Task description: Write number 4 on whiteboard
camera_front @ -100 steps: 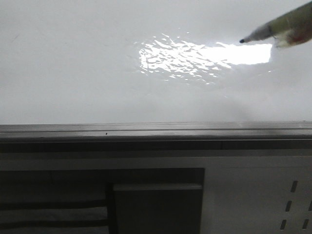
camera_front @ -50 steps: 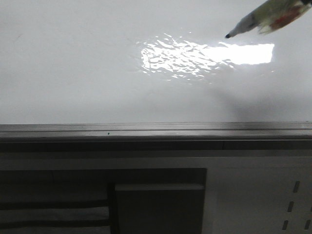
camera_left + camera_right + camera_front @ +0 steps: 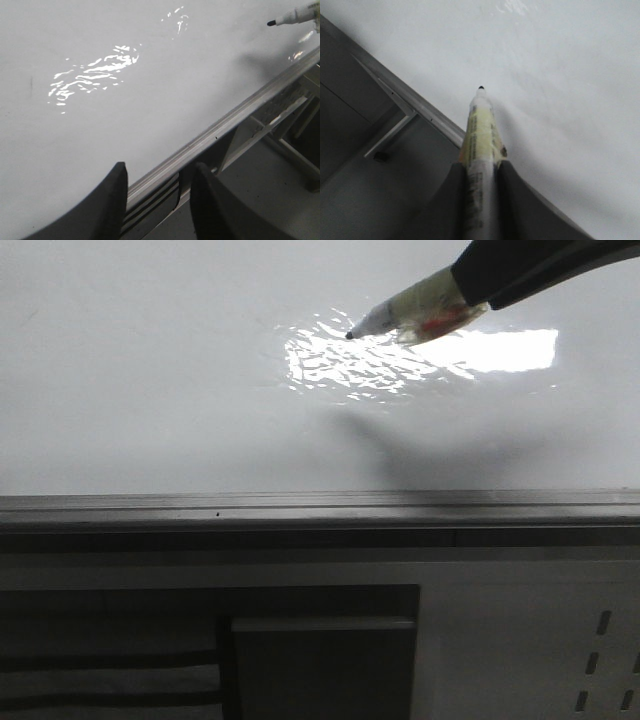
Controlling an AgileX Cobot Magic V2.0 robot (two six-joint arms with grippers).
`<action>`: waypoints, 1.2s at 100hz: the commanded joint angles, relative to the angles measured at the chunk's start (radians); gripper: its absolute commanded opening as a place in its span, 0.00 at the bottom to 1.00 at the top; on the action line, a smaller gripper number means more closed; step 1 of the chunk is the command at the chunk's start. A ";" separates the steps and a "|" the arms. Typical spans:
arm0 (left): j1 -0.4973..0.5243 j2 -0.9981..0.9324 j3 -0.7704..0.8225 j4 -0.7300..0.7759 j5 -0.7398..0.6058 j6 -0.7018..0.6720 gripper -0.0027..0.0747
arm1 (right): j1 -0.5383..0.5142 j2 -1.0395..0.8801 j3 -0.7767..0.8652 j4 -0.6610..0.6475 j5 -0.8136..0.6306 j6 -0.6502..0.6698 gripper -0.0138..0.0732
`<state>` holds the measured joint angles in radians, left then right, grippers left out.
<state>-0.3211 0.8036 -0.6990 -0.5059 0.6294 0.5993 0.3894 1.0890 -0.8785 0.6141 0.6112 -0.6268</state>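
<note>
Right gripper (image 3: 481, 175): clamped on marker (image 3: 415, 315), tip aimed toward robot's left over glare patch (image 3: 420, 355) | whiteboard (image 3: 150, 390): lies beneath tip, contact not discernible, no number 4 visible | left gripper (image 3: 157, 192): parted, nothing held, farther from the writing spot.

Front view faces the whiteboard (image 3: 150, 390) closely; both wrist views (obliquely) share its rail (image 3: 220, 131).
</note>
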 commanded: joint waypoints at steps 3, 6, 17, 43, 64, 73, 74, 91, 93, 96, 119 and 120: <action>0.005 -0.008 -0.027 -0.024 -0.082 -0.011 0.40 | 0.001 0.012 -0.047 0.037 -0.101 -0.015 0.10; 0.005 -0.008 -0.027 -0.024 -0.085 -0.011 0.40 | 0.001 0.022 -0.055 0.032 -0.105 -0.015 0.10; 0.005 -0.008 -0.027 -0.024 -0.091 -0.011 0.40 | -0.010 0.065 -0.092 0.000 -0.109 -0.015 0.10; 0.005 -0.008 -0.027 -0.024 -0.092 -0.011 0.40 | -0.002 0.188 -0.106 -0.074 -0.057 -0.015 0.10; 0.005 -0.008 -0.027 -0.018 -0.094 -0.011 0.40 | -0.123 0.130 -0.102 -0.156 0.000 0.059 0.10; 0.005 -0.008 -0.027 -0.011 -0.094 -0.011 0.40 | -0.194 0.092 -0.102 -0.161 0.063 0.059 0.10; 0.005 -0.008 -0.027 -0.011 -0.094 -0.011 0.40 | -0.196 0.087 -0.102 -0.156 0.070 0.059 0.10; 0.005 -0.008 -0.027 -0.011 -0.094 -0.011 0.40 | -0.122 0.053 -0.132 -0.074 0.069 0.008 0.10; 0.005 -0.008 -0.027 -0.011 -0.094 -0.011 0.40 | -0.101 0.053 -0.141 -0.076 0.059 0.005 0.10; 0.005 -0.008 -0.027 -0.011 -0.094 -0.011 0.40 | -0.083 0.056 -0.154 -0.083 0.045 0.005 0.10; 0.005 -0.008 -0.027 -0.011 -0.094 -0.011 0.40 | -0.068 0.147 -0.165 -0.118 -0.015 0.005 0.10; 0.005 -0.008 -0.027 -0.011 -0.094 -0.009 0.40 | -0.068 0.151 -0.165 -0.118 -0.012 0.005 0.10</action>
<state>-0.3211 0.8036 -0.6990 -0.4973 0.5988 0.5993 0.3280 1.2139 -1.0148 0.4995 0.6560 -0.6095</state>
